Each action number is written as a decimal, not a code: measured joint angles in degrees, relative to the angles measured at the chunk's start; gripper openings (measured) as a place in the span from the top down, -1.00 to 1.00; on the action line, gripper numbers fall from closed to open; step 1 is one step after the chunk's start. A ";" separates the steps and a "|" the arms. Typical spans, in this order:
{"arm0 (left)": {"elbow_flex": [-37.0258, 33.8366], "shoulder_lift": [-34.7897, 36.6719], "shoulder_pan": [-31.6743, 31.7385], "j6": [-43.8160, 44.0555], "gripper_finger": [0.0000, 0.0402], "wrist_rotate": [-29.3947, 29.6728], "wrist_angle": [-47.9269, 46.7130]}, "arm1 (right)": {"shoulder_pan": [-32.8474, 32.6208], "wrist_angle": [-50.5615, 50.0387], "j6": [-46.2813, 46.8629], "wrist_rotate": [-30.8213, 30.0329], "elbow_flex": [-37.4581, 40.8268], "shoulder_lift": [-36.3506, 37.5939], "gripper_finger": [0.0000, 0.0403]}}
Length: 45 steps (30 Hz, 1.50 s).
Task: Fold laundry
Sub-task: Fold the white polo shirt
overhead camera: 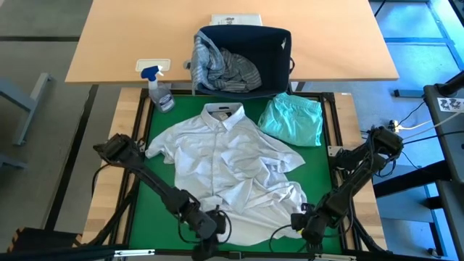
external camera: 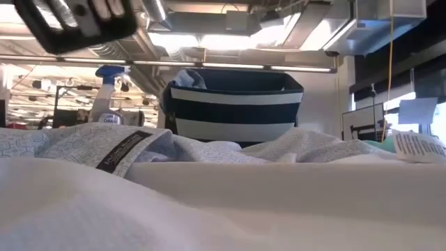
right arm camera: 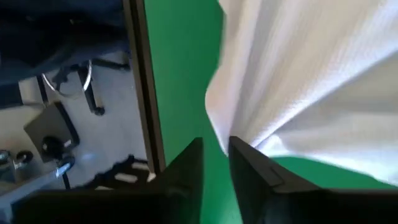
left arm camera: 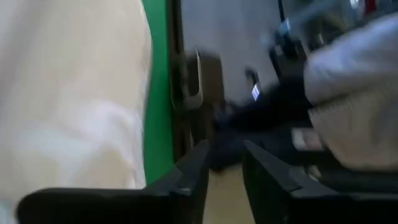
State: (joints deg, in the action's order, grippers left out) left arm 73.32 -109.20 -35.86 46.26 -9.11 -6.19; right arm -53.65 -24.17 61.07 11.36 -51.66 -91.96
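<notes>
The white shirt [overhead camera: 228, 170] lies spread across the green tabletop [overhead camera: 141, 217], collar toward the far edge. At its near hem, the left tool [overhead camera: 217, 226] and right tool [overhead camera: 301, 221] both hover with fingers slightly apart, gripping nothing. The mint garment [overhead camera: 293, 119] sits folded near the far right corner.
</notes>
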 joint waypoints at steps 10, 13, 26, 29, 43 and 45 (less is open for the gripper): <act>0.15 9.18 -1.75 5.12 0.55 13.72 -21.88 | 2.06 -2.42 -1.43 3.63 0.00 0.44 0.25; 0.07 7.36 -4.13 1.54 0.58 21.99 -24.71 | 2.05 -2.40 -1.49 -0.21 0.00 0.44 0.25; 0.04 -1.22 -5.74 -3.43 0.60 21.45 -25.93 | 1.92 -1.63 -1.36 -4.90 0.00 0.46 0.26; 0.04 -2.23 -5.68 -3.46 0.60 21.62 -27.31 | 1.92 -1.64 -1.36 -4.92 0.00 0.46 0.26; 0.04 -2.83 -4.51 -1.95 0.60 22.83 -29.39 | 1.92 -1.47 -1.01 -6.67 0.00 0.46 0.26; 0.04 -2.83 -4.54 -1.34 0.60 22.64 -29.40 | 1.92 -1.00 -0.98 -6.65 0.00 0.46 0.26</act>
State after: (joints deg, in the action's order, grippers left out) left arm 73.36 -112.03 -40.40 44.92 13.53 -35.58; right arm -51.72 -25.17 60.08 4.71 -51.66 -91.50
